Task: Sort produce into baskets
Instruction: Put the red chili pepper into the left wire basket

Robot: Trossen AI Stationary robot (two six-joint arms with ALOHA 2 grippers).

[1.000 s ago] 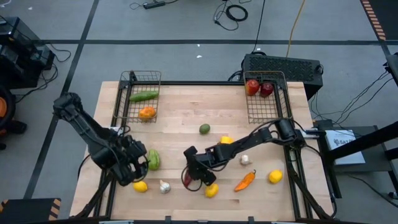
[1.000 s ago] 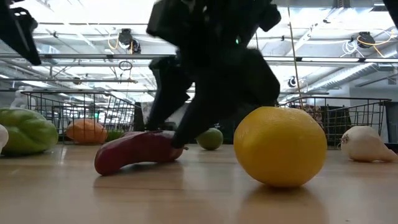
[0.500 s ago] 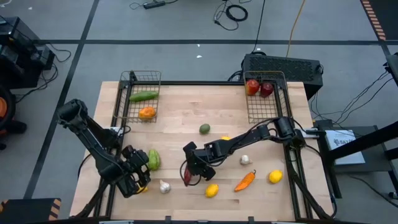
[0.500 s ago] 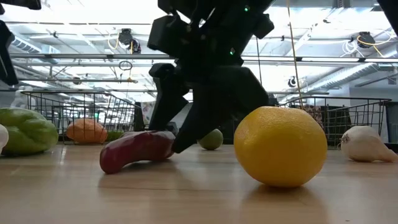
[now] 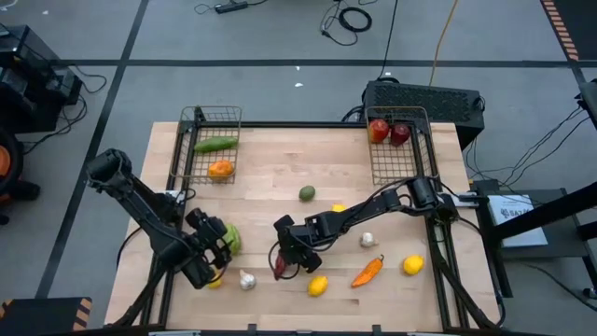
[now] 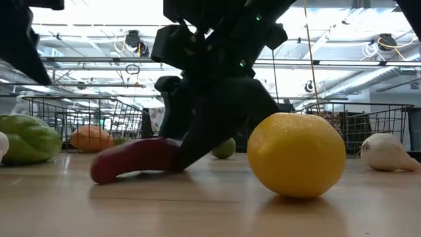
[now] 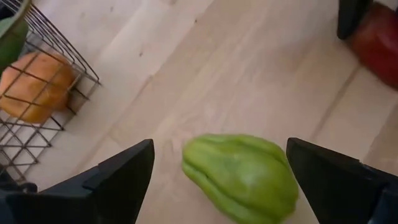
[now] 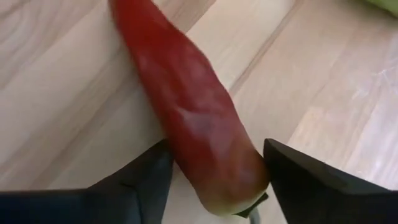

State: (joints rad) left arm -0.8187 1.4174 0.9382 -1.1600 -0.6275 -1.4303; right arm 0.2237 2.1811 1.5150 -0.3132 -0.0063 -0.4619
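My right gripper (image 8: 208,180) is down on the table near its front middle, fingers spread just wider than the red chilli (image 8: 186,118), which lies between them at its stem end. Its long axis runs aslant from my wrist, toward 11 o'clock from the jaws, so closing should pinch across the narrow width. My left gripper (image 7: 217,186) hangs wide open over the green squash (image 7: 242,174), lying crosswise between the fingers. The left basket (image 5: 213,142) sits at 12 o'clock from the squash.
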